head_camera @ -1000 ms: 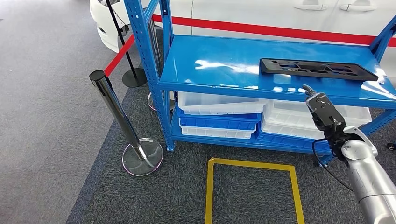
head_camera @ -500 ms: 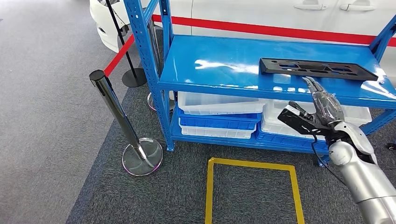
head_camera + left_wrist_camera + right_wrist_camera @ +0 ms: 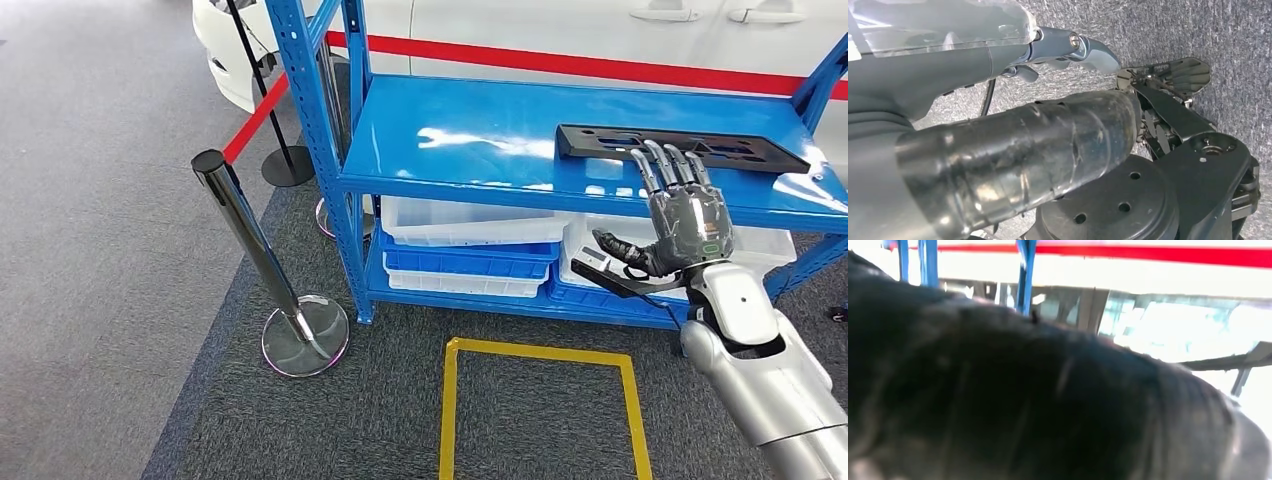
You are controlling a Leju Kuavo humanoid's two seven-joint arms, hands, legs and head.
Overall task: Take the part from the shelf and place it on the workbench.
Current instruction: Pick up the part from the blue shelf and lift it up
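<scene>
I note the right hand (image 3: 683, 222) empty, fingers spread wide at the shelf (image 3: 480, 130) edge, tips just short of the flat black part (image 3: 680, 147) lying on top; risk: they shove it back instead of getting under it.

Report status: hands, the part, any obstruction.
Right hand open, fingers spread, raised at the shelf's front edge. Black part flat on the top shelf, not gripped. Left hand low over carpet. Nothing blocking the part.
</scene>
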